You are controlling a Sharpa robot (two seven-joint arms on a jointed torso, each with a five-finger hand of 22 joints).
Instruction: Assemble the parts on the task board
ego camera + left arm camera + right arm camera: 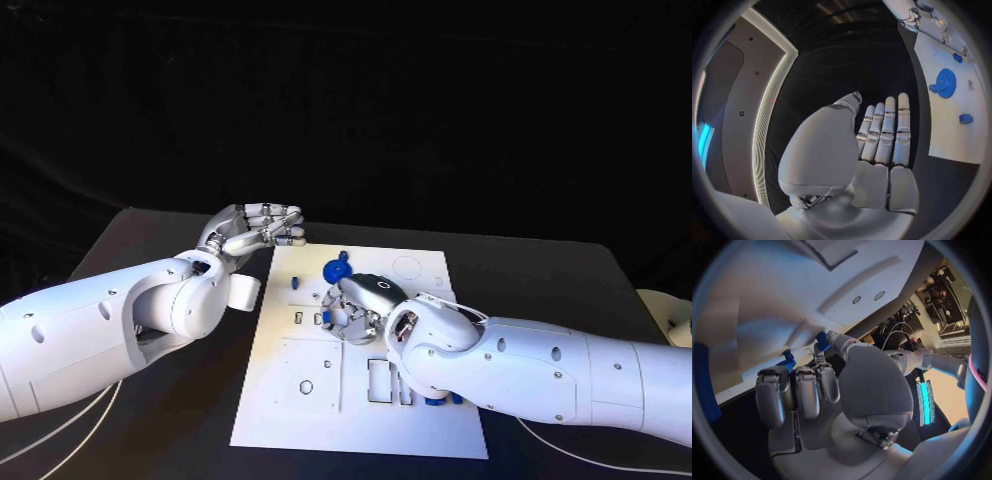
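The white task board (310, 405) lies in the middle of the black table. My right hand (361, 303) hovers over the board's middle with its fingers curled down. A small blue part (335, 318) shows under it, and in the right wrist view this blue part (787, 361) sits between the fingertips (808, 376) and the thumb. A blue gear (335, 270) lies on the board's far end, also seen as the gear (945, 82) from the left wrist. My left hand (260, 228) floats off the board's far left corner, fingers side by side and holding nothing.
A small blue peg (289, 281) stands near the board's left edge. More blue pieces (440, 398) peek out by my right forearm. Several cut-outs (378, 380) mark the board's near half. Bare black table (173, 420) surrounds the board.
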